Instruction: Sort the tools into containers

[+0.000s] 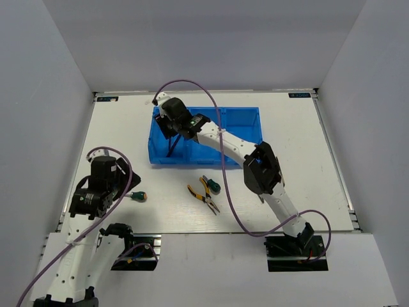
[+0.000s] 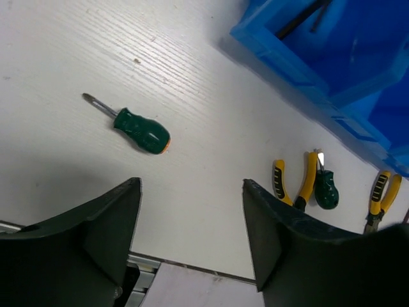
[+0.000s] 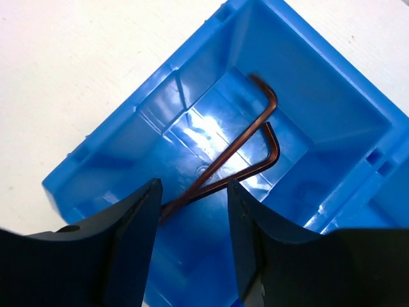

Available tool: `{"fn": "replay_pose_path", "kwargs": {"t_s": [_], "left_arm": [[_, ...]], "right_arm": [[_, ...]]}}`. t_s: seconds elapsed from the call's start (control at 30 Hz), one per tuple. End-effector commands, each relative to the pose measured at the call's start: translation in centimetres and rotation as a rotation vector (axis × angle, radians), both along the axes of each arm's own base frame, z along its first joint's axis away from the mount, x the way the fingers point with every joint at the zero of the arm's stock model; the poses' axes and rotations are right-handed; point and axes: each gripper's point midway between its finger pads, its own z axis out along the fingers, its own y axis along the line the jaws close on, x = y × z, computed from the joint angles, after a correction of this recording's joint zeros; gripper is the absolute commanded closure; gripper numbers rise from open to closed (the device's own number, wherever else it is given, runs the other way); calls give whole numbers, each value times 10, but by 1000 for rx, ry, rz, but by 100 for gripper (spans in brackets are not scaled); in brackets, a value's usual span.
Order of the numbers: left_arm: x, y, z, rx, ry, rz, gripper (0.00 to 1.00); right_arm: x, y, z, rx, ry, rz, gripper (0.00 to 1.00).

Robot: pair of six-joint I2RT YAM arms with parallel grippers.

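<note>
Right gripper [image 3: 192, 211] is hanging with jaws parted over the blue bin's [image 3: 102, 160] end compartment, where the hex key [image 3: 246, 134] is lying free. Left gripper [image 2: 192, 217] is hovering, spread wide and empty, near the orange-tipped screwdriver [image 2: 142, 130]. That one, the other screwdriver [image 2: 327, 190] and the pliers [image 2: 294, 185] are lying unsorted on the table [image 2: 64, 51], so most of the sorting is waiting.

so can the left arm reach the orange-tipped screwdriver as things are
Probably yes: the orange-tipped screwdriver lies alone on the table just ahead of the open left end effector, with nothing between them.
</note>
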Motion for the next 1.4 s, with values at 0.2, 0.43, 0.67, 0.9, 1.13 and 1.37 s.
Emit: {"fn": "replay_pose_path", "kwargs": {"t_s": [0.2, 0.43, 0.67, 0.9, 1.13, 1.37], "left_arm": [[44, -51, -18, -85, -58, -323, 99], [59, -73, -20, -120, -127, -475, 99], [53, -84, -30, -148, -117, -543, 43], [44, -78, -30, -125, -73, -537, 31], [38, -74, -26, -114, -79, -515, 31], [39, -73, -26, -115, -77, -501, 31]], "right_arm": [[-27, -90, 111, 77, -39, -22, 100], [-86, -244, 68, -164, 65, -76, 100], [-146, -374, 4, -315, 183, -255, 79], [-161, -409, -44, -345, 276, -343, 58], [-151, -439, -73, -377, 332, -455, 62], [-147, -454, -97, -368, 423, -523, 67]]}}
